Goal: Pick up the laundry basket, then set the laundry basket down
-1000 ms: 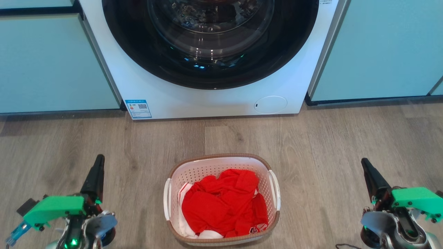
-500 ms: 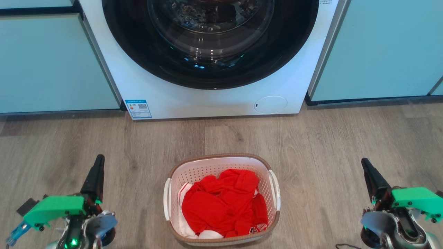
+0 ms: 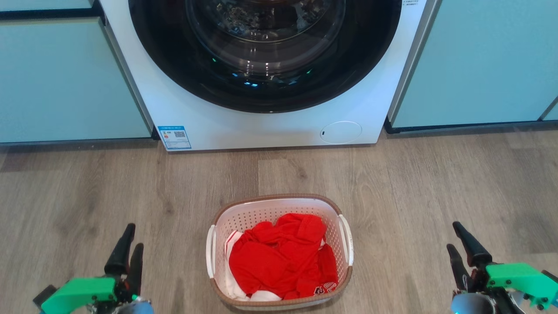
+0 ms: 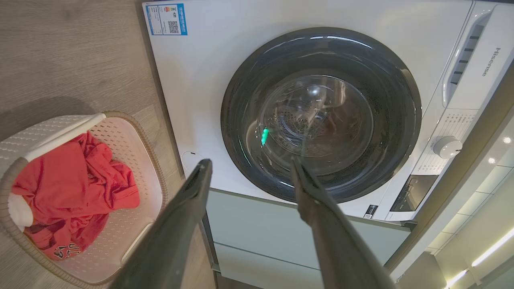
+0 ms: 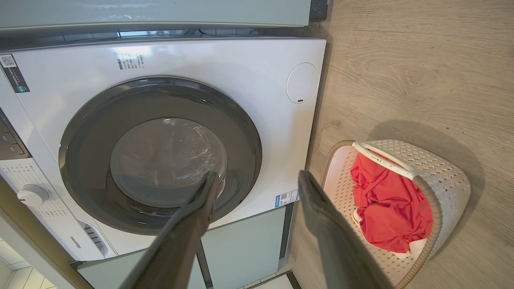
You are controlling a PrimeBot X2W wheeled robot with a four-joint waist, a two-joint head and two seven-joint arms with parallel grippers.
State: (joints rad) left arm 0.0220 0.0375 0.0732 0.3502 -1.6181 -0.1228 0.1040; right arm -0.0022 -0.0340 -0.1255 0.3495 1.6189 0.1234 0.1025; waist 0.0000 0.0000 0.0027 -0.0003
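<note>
On the floor (image 3: pixel 392 183) before the washing machine (image 3: pixel 244 126), the laundry basket (image 3: pixel 279 196) is seen midway between the left tool (image 3: pixel 134 237) and right tool (image 3: pixel 453 236), both spread and empty, a side handle (image 3: pixel 210 253) turned toward each.

Laundry basket (image 3: pixel 279 197) before washing machine (image 3: pixel 261 128)

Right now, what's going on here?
Nothing is held. The basket sits on the floor in front of the washer, with red clothes in it. The left gripper and the right gripper are both open, one on each side of the basket and well apart from its handles. The pickup has not yet been done.
</note>
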